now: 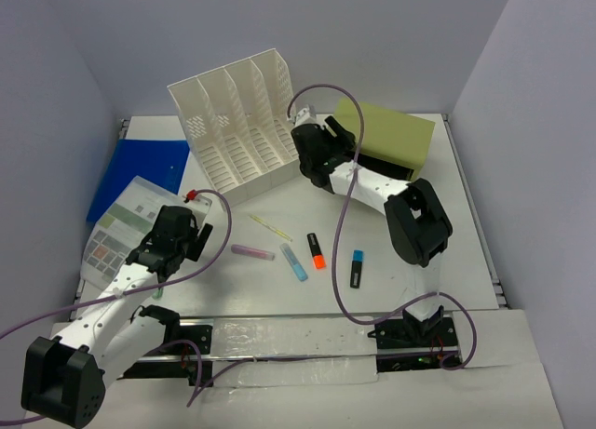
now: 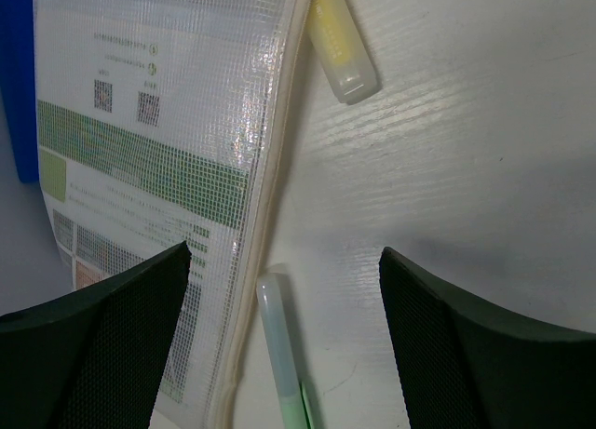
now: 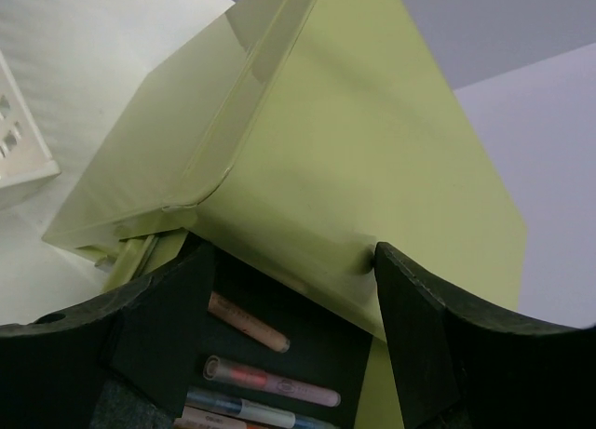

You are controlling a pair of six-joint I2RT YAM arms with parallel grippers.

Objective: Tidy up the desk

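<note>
**White worktop, pale green pen lined up under the left pincer**

White worktop (image 1: 279,196) fills the walled cell, carries everything and lies directly beneath both arms. The left pincer (image 2: 284,261) hovers over its left part with fingers spread wide, holding nothing. A pale green pen (image 2: 277,341) lies just short of the tips in the wrist view. The pen's long axis runs along the zip edge of the mesh pouch (image 2: 158,159), touching it or just beside it, and crosswise to the closing line, so a straight descent looks right. The left arm is clearly the nearer. The right pincer (image 3: 291,252), fingers apart and empty, sits at the open drawer (image 3: 279,355) of the olive box (image 3: 354,140), well apart from the pen. The frame cuts off the pen's lower end, and from above the arm hides almost all of it.
</note>
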